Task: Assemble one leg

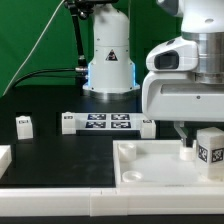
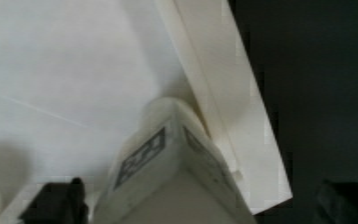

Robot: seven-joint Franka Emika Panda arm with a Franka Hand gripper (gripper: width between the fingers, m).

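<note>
A white leg (image 1: 210,150) with a black-and-white tag stands at the exterior view's right, in the large white tray (image 1: 150,170), just under my gripper (image 1: 196,138). In the wrist view the same leg (image 2: 167,170) rises tilted between my dark fingertips (image 2: 55,202), beside the tray's raised rim (image 2: 220,90). My gripper (image 2: 199,205) is spread wide around the leg, with a gap showing on each side. A second leg (image 1: 23,124) lies on the black table at the exterior view's left.
The marker board (image 1: 105,123) lies mid-table in front of the robot base (image 1: 110,60). A small white stub (image 1: 186,153) stands in the tray beside the leg. Another white part (image 1: 3,156) shows at the left edge.
</note>
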